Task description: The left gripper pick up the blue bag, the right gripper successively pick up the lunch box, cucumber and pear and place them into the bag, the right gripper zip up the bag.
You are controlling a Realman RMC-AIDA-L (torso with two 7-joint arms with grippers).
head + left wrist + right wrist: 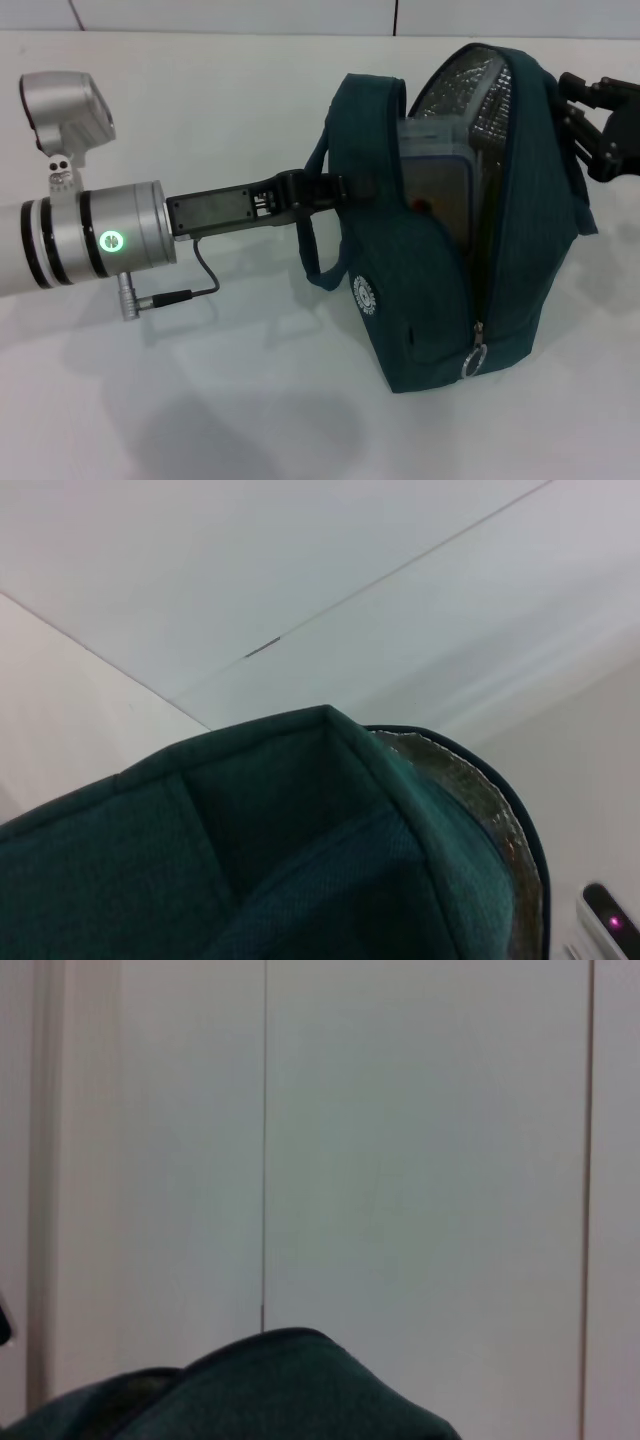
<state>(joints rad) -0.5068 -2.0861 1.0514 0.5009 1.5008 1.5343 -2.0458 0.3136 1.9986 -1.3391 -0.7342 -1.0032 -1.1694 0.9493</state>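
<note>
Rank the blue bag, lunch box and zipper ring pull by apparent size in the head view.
1. blue bag, largest by far.
2. lunch box, only partly visible inside the open bag.
3. zipper ring pull, smallest.

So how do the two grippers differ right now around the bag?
The left gripper reaches in from the left and grips a handle of the blue bag; the right gripper sits at the bag's far right edge. The left gripper's silver wrist shows in full; the right gripper is cut off by the frame. Both are black claws.
</note>
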